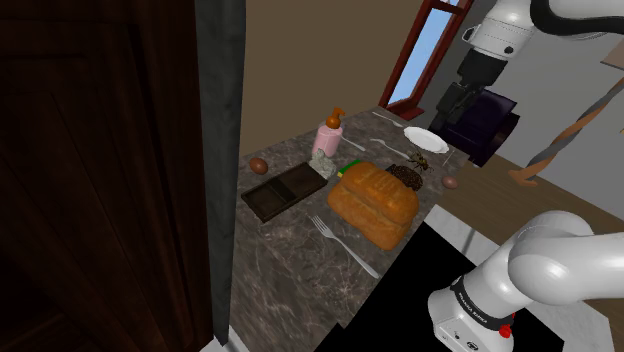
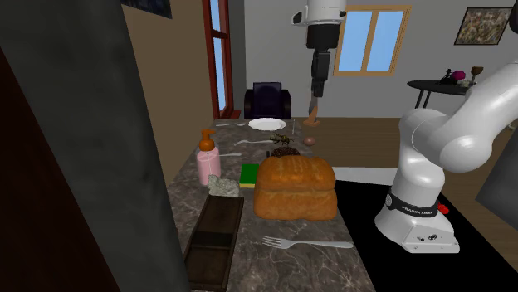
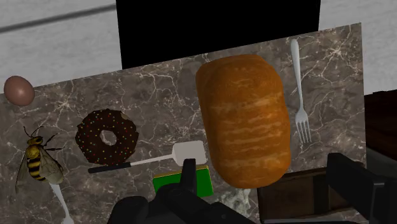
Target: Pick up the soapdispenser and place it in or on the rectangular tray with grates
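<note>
Hovering high with fingers [image 3: 189, 173] apart and empty, well away from pink soap dispenser [image 2: 207, 162] near dark tray [image 2: 212, 236].

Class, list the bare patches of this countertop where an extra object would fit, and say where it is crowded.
Largest bare patch: the counter end past the fork, away from the loaf. A smaller one lies between doughnut, spatula and loaf. Crowded: around the soap dispenser, sponge and tray.

I'm seeing the brown veined marble counter [image 1: 290, 270] carrying a golden bread loaf [image 1: 373, 203], silver fork [image 1: 343, 245], dark rectangular grated tray [image 1: 285, 192], pink pump soap dispenser [image 1: 329, 135], chocolate sprinkled doughnut [image 3: 107, 136] and brown egg [image 1: 258, 165].
</note>
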